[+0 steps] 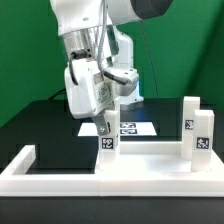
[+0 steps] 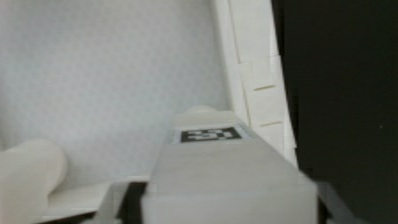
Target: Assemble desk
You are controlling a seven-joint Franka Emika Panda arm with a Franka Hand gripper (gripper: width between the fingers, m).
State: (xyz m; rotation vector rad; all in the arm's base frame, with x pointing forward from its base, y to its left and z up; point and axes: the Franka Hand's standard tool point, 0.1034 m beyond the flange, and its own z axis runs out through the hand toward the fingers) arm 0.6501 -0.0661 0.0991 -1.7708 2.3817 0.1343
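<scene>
My gripper (image 1: 104, 128) is shut on a short square white leg (image 1: 107, 141), held upright with its tag facing the camera. The leg's lower end is at the left corner of the desk top (image 1: 160, 168), a white rimmed tray lying at the front; whether they touch I cannot tell. Two more tagged legs (image 1: 198, 125) stand upright on the top's right end. In the wrist view the held leg (image 2: 217, 165) runs out from between the dark fingers (image 2: 135, 202) of the gripper (image 2: 228, 208). Beyond it are the top's flat white face (image 2: 107, 70) and raised rim (image 2: 254, 70).
A long low white border wall (image 1: 45, 168) runs along the front left. The marker board (image 1: 132, 127) lies on the black table behind the gripper. A rounded white shape (image 2: 27, 175) sits beside the held leg in the wrist view. A green backdrop stands behind.
</scene>
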